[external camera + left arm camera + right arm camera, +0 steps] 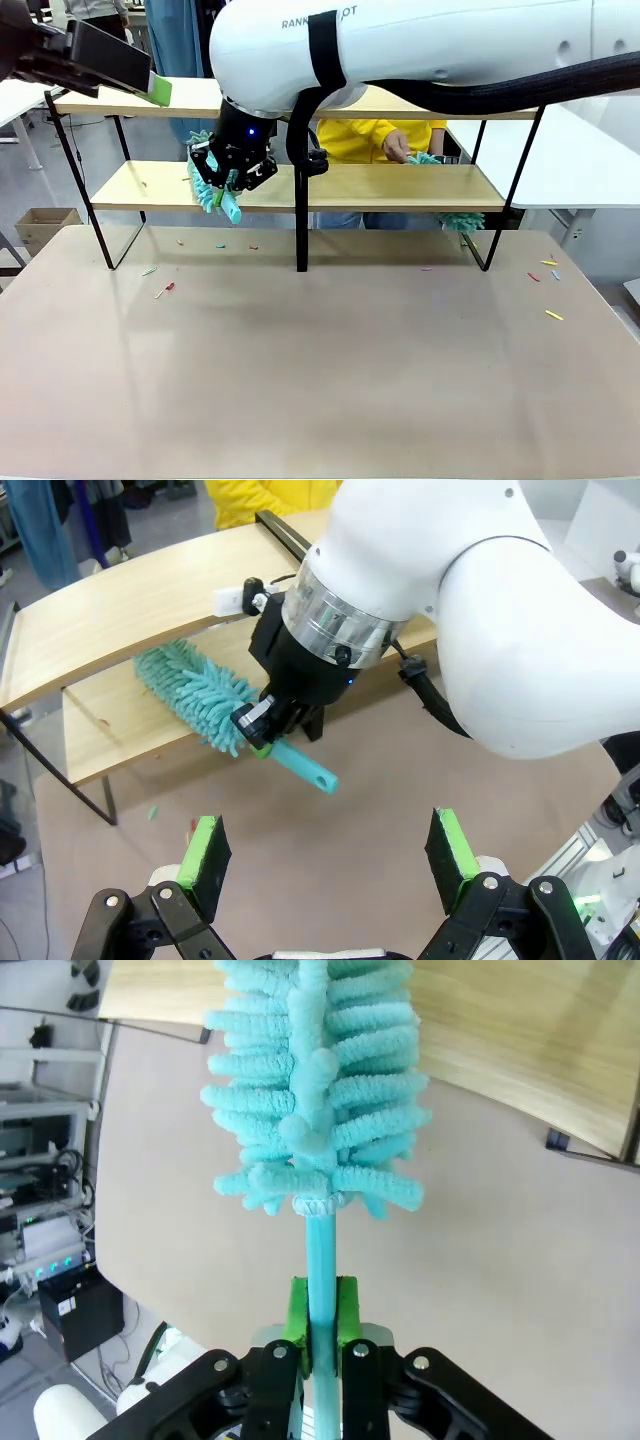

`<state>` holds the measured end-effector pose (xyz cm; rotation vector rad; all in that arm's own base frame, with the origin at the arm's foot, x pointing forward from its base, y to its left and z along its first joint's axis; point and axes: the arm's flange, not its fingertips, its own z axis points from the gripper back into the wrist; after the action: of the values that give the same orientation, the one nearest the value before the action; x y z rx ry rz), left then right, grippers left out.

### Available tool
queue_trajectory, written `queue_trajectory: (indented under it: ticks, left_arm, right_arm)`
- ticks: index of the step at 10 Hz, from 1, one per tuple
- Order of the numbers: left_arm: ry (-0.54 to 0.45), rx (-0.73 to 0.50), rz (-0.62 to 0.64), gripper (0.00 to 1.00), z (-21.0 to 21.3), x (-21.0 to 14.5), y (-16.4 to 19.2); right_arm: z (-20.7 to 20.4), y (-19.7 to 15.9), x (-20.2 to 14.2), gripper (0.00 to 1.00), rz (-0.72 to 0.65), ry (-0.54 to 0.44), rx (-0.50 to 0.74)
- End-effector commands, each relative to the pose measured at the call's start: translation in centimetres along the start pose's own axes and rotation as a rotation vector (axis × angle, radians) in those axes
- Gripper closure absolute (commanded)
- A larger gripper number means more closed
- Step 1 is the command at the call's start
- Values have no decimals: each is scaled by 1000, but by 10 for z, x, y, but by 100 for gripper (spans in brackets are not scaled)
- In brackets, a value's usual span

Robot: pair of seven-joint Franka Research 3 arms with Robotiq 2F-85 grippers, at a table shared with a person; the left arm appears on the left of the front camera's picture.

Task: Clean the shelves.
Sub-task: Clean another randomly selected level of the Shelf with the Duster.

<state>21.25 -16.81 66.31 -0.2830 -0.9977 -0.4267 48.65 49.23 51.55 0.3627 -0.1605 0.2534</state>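
Note:
The shelves (400, 186) stand across the far half of the table, two light wooden boards on a black frame. My right gripper (232, 172) reaches over from the right and is shut on the handle of a teal fluffy duster (208, 190), whose head lies against the left part of the lower board. The right wrist view shows the handle clamped between the green pads (300, 1322) and the duster head (315, 1090) ahead. My left gripper (150, 85) hovers high at the upper board's left end, open and holding nothing (328, 850). It looks down on the duster (195, 690).
A person in yellow stands behind the shelves, one hand (397, 148) on a second teal duster (428, 158) over the lower board's right half. More teal fluff (460, 220) hangs below that end. Small coloured scraps (165, 290) (552, 315) dot the table. A cardboard box (45, 225) sits on the floor at left.

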Motion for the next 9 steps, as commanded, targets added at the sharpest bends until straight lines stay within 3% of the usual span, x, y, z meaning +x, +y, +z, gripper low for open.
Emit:
queue_trajectory:
  ticks: [1, 9]
  left_arm:
    - [-8, 1, 0, 0, 0, -1, 1]
    - [-8, 1, 0, 0, 0, -1, 1]
  right_arm:
    - [4, 10, 14, 88, 51, 17, 11]
    - [-18, 18, 38, 88, 275, 74, 107]
